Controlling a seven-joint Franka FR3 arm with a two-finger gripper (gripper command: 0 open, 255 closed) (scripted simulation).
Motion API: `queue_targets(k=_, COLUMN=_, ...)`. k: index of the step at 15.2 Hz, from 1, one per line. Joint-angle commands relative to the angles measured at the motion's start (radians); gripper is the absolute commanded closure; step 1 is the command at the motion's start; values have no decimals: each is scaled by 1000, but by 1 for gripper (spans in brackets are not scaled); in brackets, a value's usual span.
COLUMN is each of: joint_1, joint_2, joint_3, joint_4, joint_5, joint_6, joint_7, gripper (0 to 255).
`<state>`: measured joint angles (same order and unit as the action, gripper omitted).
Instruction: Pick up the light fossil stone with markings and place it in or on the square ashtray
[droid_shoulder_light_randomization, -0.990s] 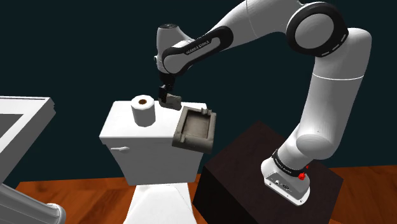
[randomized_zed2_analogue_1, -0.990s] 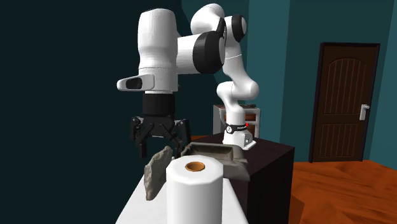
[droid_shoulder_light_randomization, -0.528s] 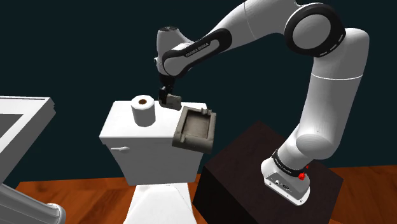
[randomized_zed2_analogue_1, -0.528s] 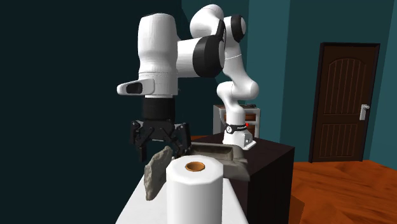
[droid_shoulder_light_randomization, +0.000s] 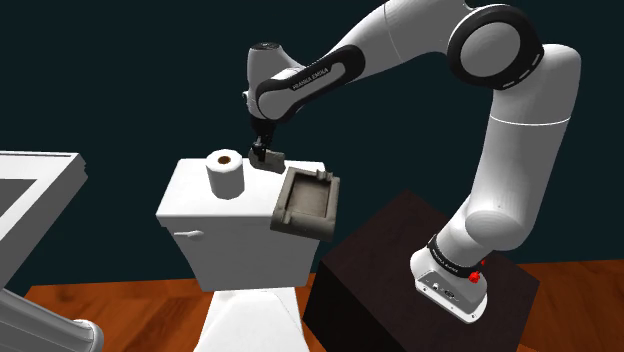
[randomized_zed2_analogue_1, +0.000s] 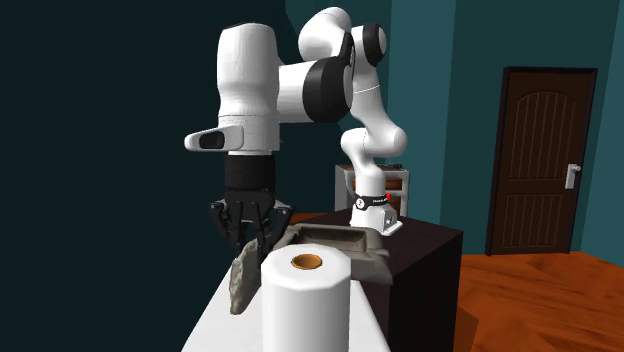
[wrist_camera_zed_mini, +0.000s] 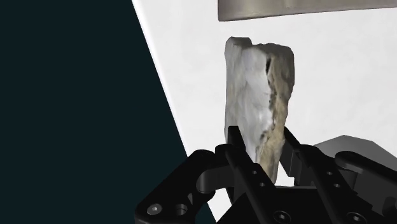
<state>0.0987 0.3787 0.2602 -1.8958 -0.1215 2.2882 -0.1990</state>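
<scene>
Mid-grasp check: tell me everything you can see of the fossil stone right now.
The fossil stone is a long, narrow slab. It is pale whitish-grey on its broad face, with a rough tan edge and a dark, crack-like marking running along it. It stands on edge on the white toilet tank lid, between the toilet paper roll and the square ashtray, and does not look lifted. The gripper clasps its near end, one black finger on each side.
</scene>
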Motion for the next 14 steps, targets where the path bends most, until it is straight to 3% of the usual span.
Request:
queue_targets(k=1, joint_1=-5, joint_2=4, joint_3=-6, joint_4=-5, joint_5=1, joint_6=-2, joint_7=2, gripper=255)
queue_targets(k=14, joint_1=-16, joint_2=-65, joint_3=9, joint_4=53, joint_5=26, joint_6=-129, joint_7=-15, gripper=255)
